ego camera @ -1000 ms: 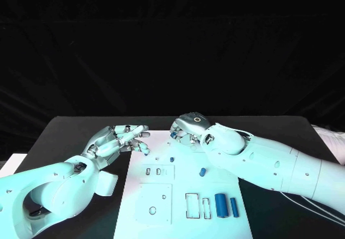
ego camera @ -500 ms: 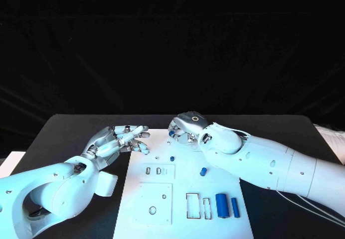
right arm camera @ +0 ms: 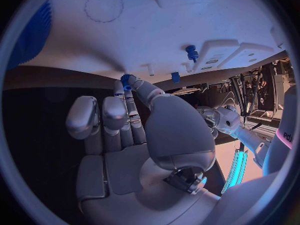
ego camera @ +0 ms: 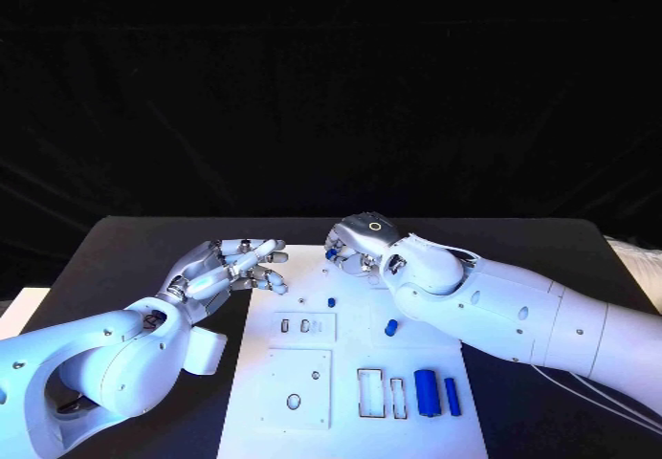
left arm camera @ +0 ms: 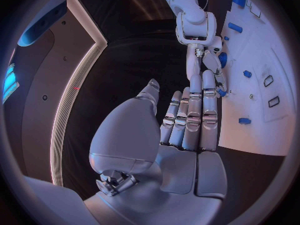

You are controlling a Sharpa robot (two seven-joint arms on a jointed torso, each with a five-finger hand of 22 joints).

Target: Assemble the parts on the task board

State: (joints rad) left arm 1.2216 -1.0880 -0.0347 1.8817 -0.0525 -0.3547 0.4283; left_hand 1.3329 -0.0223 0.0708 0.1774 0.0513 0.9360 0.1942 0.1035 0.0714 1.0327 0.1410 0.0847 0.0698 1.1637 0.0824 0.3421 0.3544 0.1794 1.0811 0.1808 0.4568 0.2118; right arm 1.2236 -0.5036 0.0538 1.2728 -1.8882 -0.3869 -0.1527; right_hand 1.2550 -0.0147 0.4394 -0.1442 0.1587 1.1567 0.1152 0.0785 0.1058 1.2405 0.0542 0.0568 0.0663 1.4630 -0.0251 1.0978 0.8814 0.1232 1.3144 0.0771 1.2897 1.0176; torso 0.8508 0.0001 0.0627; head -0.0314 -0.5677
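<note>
White rectangular task board [ego camera: 414, 421] on the black counter [ego camera: 138, 249], serving as landmark. Right robot hand [ego camera: 353, 256] at the board's far edge, pinching a small blue toothed part [right arm camera: 127, 80] between thumb and fingertip. Left robot hand [ego camera: 228, 271] at the board's far left corner, fingers extended, grasping nothing. Two blue cylindrical parts [ego camera: 436, 392] lie side by side near the board's near right corner; a small blue peg [ego camera: 390, 328] lies mid-board.
</note>
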